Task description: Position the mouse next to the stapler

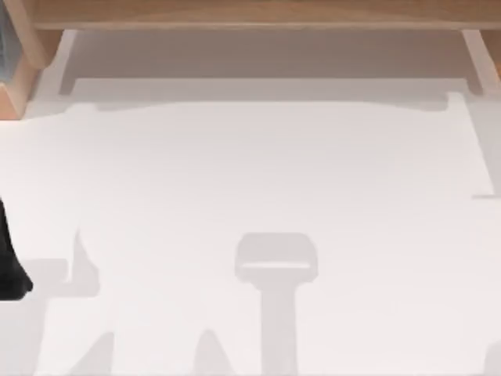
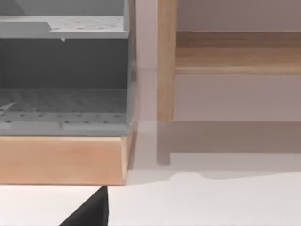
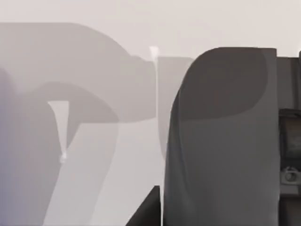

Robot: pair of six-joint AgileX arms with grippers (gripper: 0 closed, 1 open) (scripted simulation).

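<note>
- Where the top view's left edge cuts in, a black part of the left arm (image 1: 11, 270) sits low over the white worktop (image 1: 250, 172), parked at that edge.
- Left wrist view: a black wedge of the left gripper (image 2: 91, 212) pokes in at the frame edge. The state of its jaws: cannot tell.
- Same view, beyond the wedge: a grey perforated rack (image 2: 63, 106) with two tiers sits on a light wooden base (image 2: 61, 160), which rests on the worktop.
- Just beside the rack an upright wooden post (image 2: 166, 61) carries a horizontal wooden rail (image 2: 235, 52) off to its far side.
- Top view, centre: grey shadows (image 1: 275, 262) lie on the bare worktop. One is a blocky head on a straight stem.
- Along the far edge runs a wooden frame (image 1: 250, 12), with legs coming down at both far corners.
- Right wrist view: a big dark grey housing (image 3: 221, 141) is very close to the lens, with a small round fastener (image 3: 289, 175) at its side and shadowed worktop beside it.
- A black sliver of the right gripper (image 3: 148, 209) shows next to the housing. Jaws: cannot tell.
- Mouse and stapler: cannot tell where either sits from these views.
</note>
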